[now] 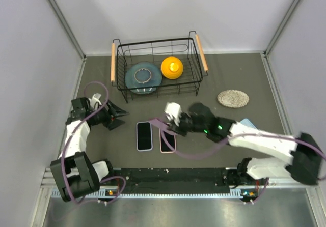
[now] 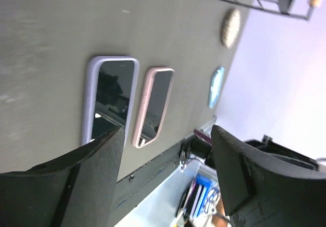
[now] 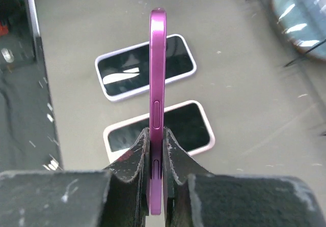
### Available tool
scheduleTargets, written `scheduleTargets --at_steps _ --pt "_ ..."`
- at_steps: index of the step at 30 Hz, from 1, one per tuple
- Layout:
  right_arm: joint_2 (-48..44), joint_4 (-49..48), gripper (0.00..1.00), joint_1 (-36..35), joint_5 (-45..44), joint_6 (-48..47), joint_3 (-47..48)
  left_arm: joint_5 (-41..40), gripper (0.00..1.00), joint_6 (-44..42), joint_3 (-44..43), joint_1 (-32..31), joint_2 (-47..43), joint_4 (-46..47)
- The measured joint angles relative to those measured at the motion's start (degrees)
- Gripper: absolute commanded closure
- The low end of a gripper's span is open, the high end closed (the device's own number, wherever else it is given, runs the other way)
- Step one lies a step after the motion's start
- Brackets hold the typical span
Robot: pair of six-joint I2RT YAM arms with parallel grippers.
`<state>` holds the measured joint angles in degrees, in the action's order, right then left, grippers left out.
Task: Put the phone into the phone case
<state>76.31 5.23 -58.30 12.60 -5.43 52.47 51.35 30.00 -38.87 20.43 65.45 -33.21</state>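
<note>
Left gripper point(image 1: 121, 118) hanging over table's point(image 1: 244, 74) left side, fingers spread wide, gripping nothing. Its finger point(image 2: 97, 166) cutting off lavender case's point(image 1: 144, 135) near end. Pink case point(image 1: 167, 142) lying just beside it, far end hidden by right gripper point(image 1: 174, 123). Both insides showing dark, glossy: cannot tell if filled. Right gripper clamping purple phone point(image 3: 157, 69) edge-on above pink case, lower end showing between pads. Bare table showing around cases; black rail point(image 1: 173, 175) running near their front.
</note>
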Motion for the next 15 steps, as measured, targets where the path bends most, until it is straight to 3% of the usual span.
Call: scheduleTargets --at_steps 6,15 --pt "-23.3 -7.0 1.0 -1.6 -0.9 -25.6 -20.4 9.8 0.26 5.3 2.5 -10.6 -2.0 11.9" --pt "-29.4 -9.4 1.0 -12.1 -8.1 -50.3 -27.6 17.9 0.27 11.5 3.1 -27.1 -2.8 21.8"
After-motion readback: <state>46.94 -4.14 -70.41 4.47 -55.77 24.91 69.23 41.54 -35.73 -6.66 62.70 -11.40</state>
